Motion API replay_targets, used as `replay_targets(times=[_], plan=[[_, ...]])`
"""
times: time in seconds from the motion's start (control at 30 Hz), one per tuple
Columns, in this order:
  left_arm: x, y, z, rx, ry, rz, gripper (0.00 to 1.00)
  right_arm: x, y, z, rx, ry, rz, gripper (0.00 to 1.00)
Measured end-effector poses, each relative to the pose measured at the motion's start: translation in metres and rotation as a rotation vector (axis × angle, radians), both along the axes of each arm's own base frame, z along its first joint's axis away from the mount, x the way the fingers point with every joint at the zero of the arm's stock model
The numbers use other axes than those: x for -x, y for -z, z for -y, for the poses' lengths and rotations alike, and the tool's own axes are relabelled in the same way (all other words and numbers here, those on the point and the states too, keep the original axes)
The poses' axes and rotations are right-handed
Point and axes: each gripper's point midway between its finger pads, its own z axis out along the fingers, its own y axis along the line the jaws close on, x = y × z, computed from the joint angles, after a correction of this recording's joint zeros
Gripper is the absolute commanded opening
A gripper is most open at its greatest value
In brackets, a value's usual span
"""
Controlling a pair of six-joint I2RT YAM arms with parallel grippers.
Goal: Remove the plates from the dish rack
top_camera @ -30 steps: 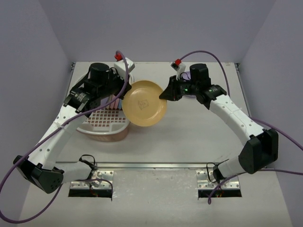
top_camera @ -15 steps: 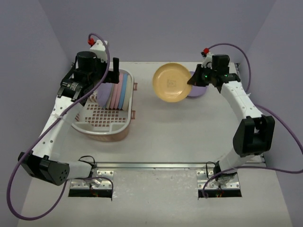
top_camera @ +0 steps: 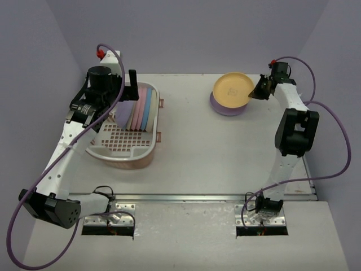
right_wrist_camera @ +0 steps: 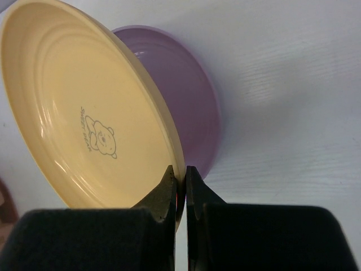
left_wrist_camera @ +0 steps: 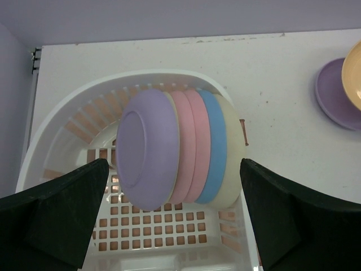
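Two pairs of fingers show, and they stand in opposite states. The right fingers (right_wrist_camera: 163,197) are pressed together on the rim of one yellow plate (right_wrist_camera: 84,113). They pinch its near edge, so the plate hangs tilted. Its hollow face, which bears one small bear drawing (right_wrist_camera: 101,135), is turned toward the wrist camera. Just behind and below it, one flat lavender plate (right_wrist_camera: 189,96) lies on the worktop (top_camera: 214,152) at the far right. From above, the yellow plate overlaps the flat lavender plate, and we cannot tell whether the two touch.

The left fingers (left_wrist_camera: 56,214) are spread wide and hold nothing. In the wrist view they hang above the dish rack (top_camera: 121,160), one finger to each side of the row of plates in it. The dish rack sits at the far left of the worktop, well apart from the two plates on the right.

Inside it, the plates stand on edge, packed face to face in a single row toward the far end. We count one upright lavender plate (left_wrist_camera: 144,158), then a pink band (left_wrist_camera: 189,147), one blue plate (left_wrist_camera: 217,147) and one cream plate (left_wrist_camera: 234,152). The pink band is two plates. A thin pale edge also shows between the lavender and the pink.

That gives at least five plates in the dish rack and two out of it.
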Motion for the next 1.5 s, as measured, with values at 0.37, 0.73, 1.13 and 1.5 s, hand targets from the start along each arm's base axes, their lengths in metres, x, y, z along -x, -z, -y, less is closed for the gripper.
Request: replay_targets(times=[0.37, 0.73, 1.13, 1.5], plan=[[0.005, 0.026, -0.003, -0.014, -0.006, -0.048, 1.00, -0.016, 0.047, -0.008, -0.079, 0.011, -0.073, 0.70], [0.008, 0.025, -0.025, -0.065, -0.120, -0.034, 0.99, -0.008, 0.040, -0.010, -0.070, -0.025, -0.085, 0.98], [0.009, 0.117, -0.062, -0.347, -0.231, -0.273, 0.75, 0.070, -0.096, -0.018, 0.062, -0.106, 0.159, 0.99], [0.000, 0.122, -0.030, -0.406, -0.135, -0.266, 0.72, 0.131, -0.058, -0.034, 0.031, -0.163, 0.071, 0.99]])
